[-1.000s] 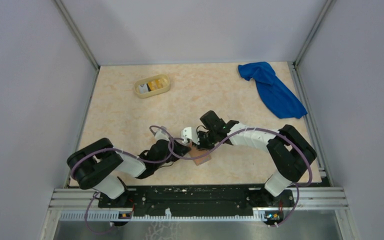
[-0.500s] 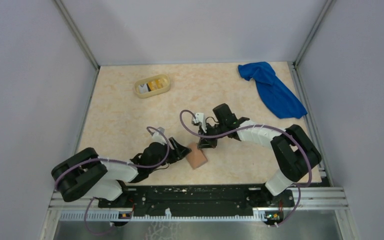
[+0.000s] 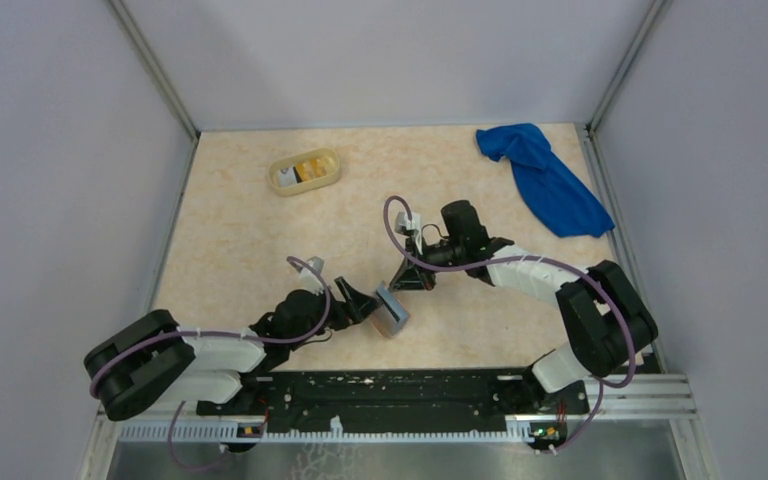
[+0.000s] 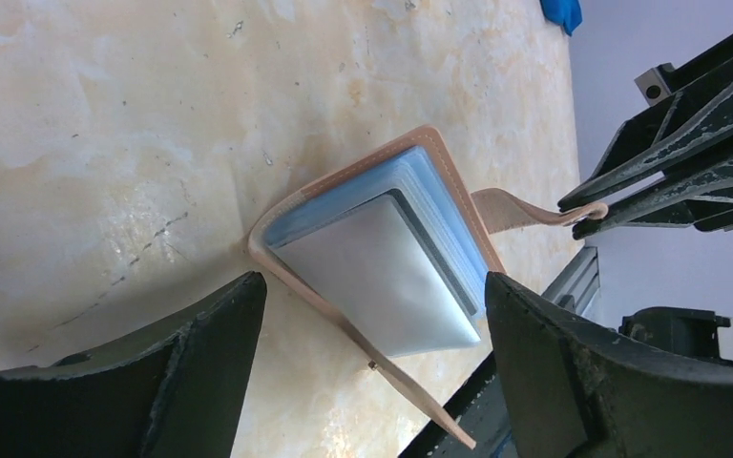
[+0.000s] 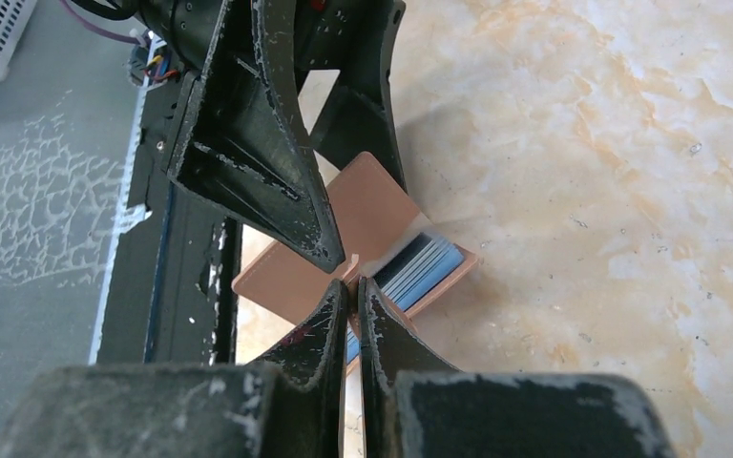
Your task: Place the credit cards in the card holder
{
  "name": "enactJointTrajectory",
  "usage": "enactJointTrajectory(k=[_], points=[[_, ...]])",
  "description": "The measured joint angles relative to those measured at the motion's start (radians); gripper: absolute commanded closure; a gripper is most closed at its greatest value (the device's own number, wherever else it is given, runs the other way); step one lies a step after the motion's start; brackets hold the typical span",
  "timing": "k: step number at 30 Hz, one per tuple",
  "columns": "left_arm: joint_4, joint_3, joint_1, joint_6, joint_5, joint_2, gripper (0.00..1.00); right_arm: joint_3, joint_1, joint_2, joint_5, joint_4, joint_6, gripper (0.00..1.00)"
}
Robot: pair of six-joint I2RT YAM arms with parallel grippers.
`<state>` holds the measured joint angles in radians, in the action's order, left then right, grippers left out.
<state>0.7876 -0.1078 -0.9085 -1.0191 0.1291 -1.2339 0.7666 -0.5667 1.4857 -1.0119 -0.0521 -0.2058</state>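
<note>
Now the left gripper (image 3: 358, 298) has its fingers spread wide and holds nothing; the card holder (image 4: 382, 258) hangs half open over the table (image 3: 250, 250) between those fingers, near the front edge, blue slots showing; the right gripper (image 5: 351, 286) is pinched tight on the holder's thin tan strap (image 4: 520, 205); some credit cards (image 3: 305, 170) sit in the yellow tray (image 3: 331, 178), far off.

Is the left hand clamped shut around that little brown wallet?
No, the left hand is open: its fingers stand wide apart on either side of the card holder.
</note>
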Motion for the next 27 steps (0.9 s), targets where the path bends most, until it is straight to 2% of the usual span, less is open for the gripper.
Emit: enactJointTrajectory(k=[4,6,15,17,21,23,24,27], points=[[0.006,0.0,0.0,-0.005,-0.003,-0.023,0.25,0.0,0.0,0.0,0.021,0.01,-0.003,1.0],[0.004,0.0,0.0,-0.009,-0.002,-0.03,0.44,0.0,0.0,0.0,0.056,0.026,-0.012,1.0],[-0.076,-0.007,0.0,0.028,0.025,-0.024,0.81,0.037,0.0,0.0,0.278,0.189,-0.192,1.0],[-0.102,-0.011,0.0,0.047,0.035,-0.024,0.86,0.053,0.0,0.002,0.352,0.222,-0.232,0.93],[-0.152,-0.031,0.0,0.098,0.043,-0.032,0.92,0.1,0.0,0.05,0.502,0.283,-0.28,0.7],[-0.169,-0.048,0.001,0.127,0.043,-0.042,0.94,0.118,0.0,0.076,0.551,0.307,-0.29,0.62],[-0.176,-0.058,0.001,0.143,0.042,-0.05,0.94,0.119,0.0,0.078,0.562,0.309,-0.29,0.59],[-0.185,-0.075,0.002,0.182,0.037,-0.073,0.95,0.118,0.0,0.062,0.563,0.315,-0.293,0.57]])
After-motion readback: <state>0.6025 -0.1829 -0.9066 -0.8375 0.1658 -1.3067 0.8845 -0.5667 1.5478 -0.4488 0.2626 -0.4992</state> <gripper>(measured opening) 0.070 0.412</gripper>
